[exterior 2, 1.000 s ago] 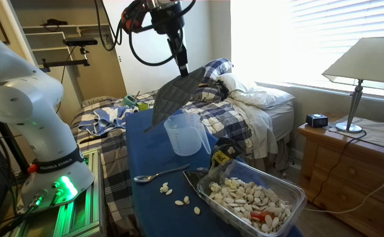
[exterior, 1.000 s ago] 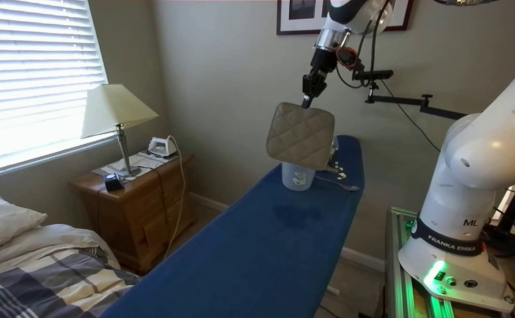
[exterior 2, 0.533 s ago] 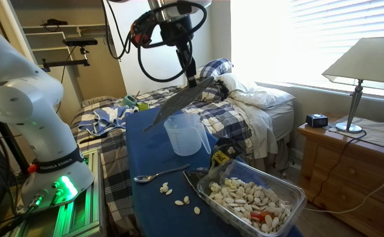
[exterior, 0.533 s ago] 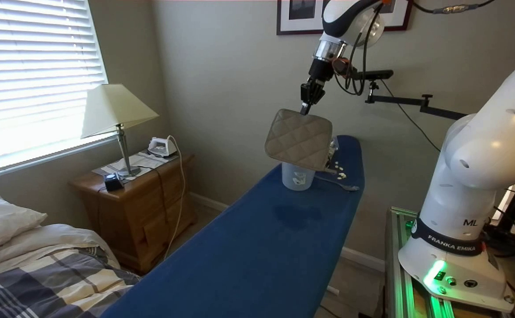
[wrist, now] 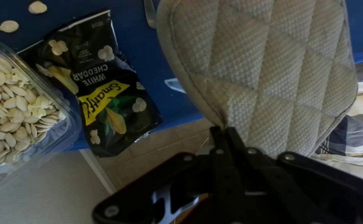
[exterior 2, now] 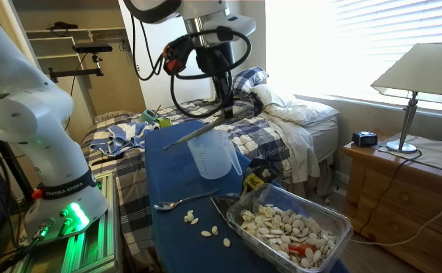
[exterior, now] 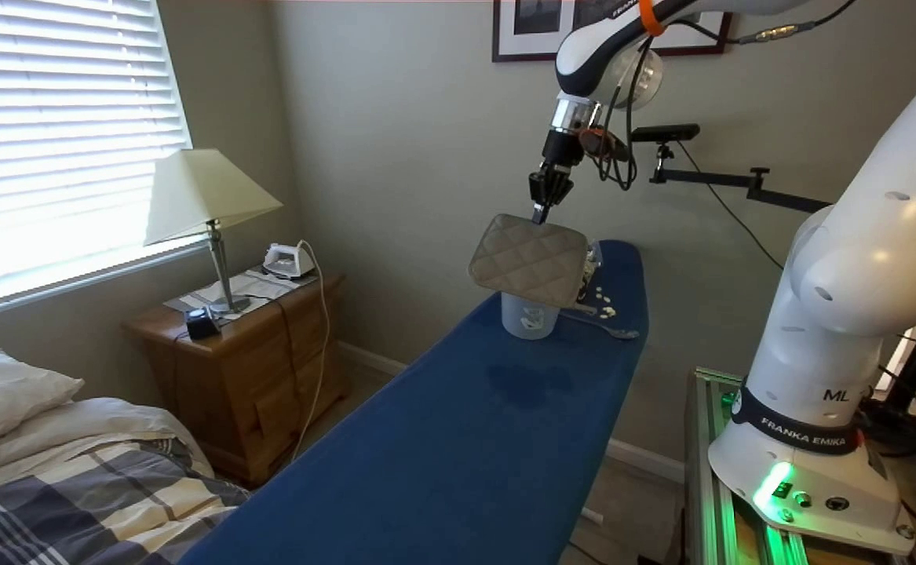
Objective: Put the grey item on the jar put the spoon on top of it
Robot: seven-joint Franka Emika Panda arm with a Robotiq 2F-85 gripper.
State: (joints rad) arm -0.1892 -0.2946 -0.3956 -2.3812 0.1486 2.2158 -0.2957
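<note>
Quilted pot holder [exterior: 528, 259], pinched at its raised edge by our gripper [wrist: 224, 129], slopes down leftward over the measuring jug [exterior 2: 212, 157] in an exterior view. Released at this tilt, we judge, it could slide off. We count one pot holder, one jug, one spoon [exterior 2: 186, 200] near left, one popcorn bag [wrist: 97, 87].

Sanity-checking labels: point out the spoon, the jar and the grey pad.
Spoon [exterior 2: 185, 200]: an exterior view, on its handle.
Jar [exterior 2: 213, 159]: an exterior view, on its translucent side wall.
Grey pad [wrist: 259, 71]: wrist view, on the middle of its quilted face.
</note>
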